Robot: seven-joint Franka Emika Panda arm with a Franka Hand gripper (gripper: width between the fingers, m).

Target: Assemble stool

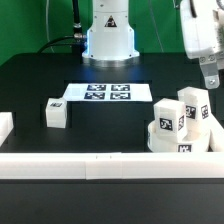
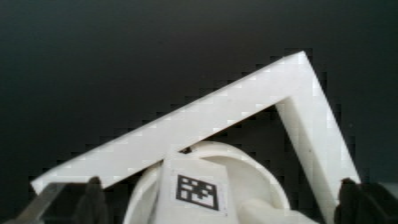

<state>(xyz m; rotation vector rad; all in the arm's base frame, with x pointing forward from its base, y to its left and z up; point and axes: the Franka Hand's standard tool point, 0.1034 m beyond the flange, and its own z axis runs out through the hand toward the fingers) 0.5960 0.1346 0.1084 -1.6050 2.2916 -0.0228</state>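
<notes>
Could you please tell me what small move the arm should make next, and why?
Probably turn the tool and shift it left in the exterior view, staying high. Its fingers stand open and empty above the seat disc, which sits in the corner of the border rails, and the wrist view shows an upright leg askew between them, not yet gripped.

exterior: faces arm base [image 1: 108,40] | wrist: close, downward | shared: tagged leg [image 2: 196,187]

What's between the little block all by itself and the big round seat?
Nothing. In the exterior view only bare black table lies between the lone leg block and the seat disc; the marker board sits farther back.
</notes>
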